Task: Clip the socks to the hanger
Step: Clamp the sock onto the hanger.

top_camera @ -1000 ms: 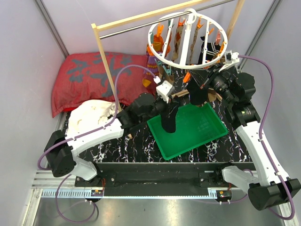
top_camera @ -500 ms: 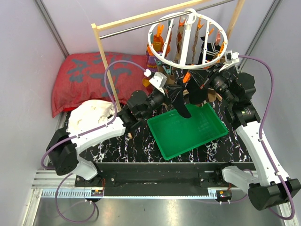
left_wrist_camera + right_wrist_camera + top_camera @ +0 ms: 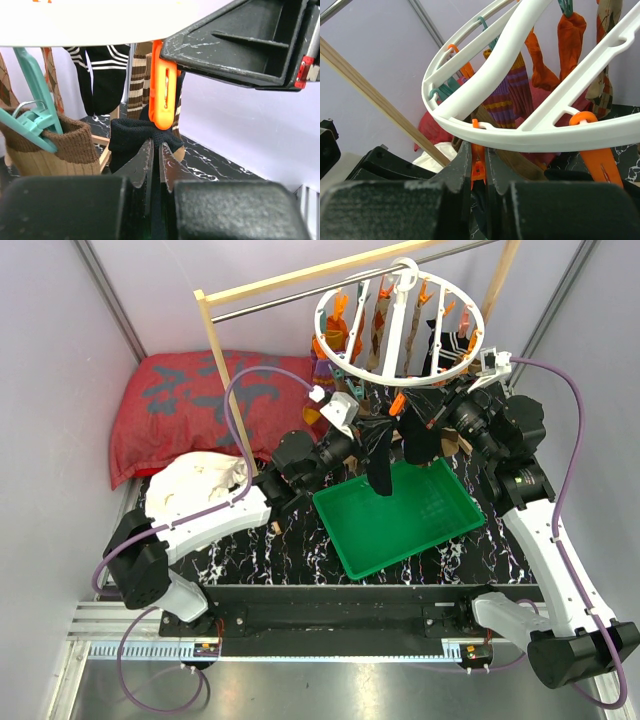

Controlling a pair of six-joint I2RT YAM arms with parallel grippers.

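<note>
Left gripper [image 3: 155,146] is shut tight on the black sock [image 3: 131,137], with the fabric pinched between the jaws and bunched just past the tips. The bunched top is pressed up against the lower end of the orange clip [image 3: 163,92]; whether it is caught inside the clip cannot be told. From above, the rest of the sock is seen hanging down over the far edge of the green tray [image 3: 425,525].

Right gripper [image 3: 477,149] is clamped on the orange clip, just under the white ring of the hanger [image 3: 530,134].

The hanger is hooked on the metal rod [image 3: 290,298] of the wooden frame [image 3: 213,350], at the far side of the table [image 3: 290,540]. More socks are clipped round the ring: a brown ribbed sock [image 3: 55,147] in a teal clip [image 3: 31,117], a black-and-white sock [image 3: 105,75], a purple striped sock [image 3: 512,95] and an orange sock [image 3: 540,67].

The red pillow [image 3: 190,400] and white cloth [image 3: 195,485] are laid at far left, well apart from both grippers
</note>
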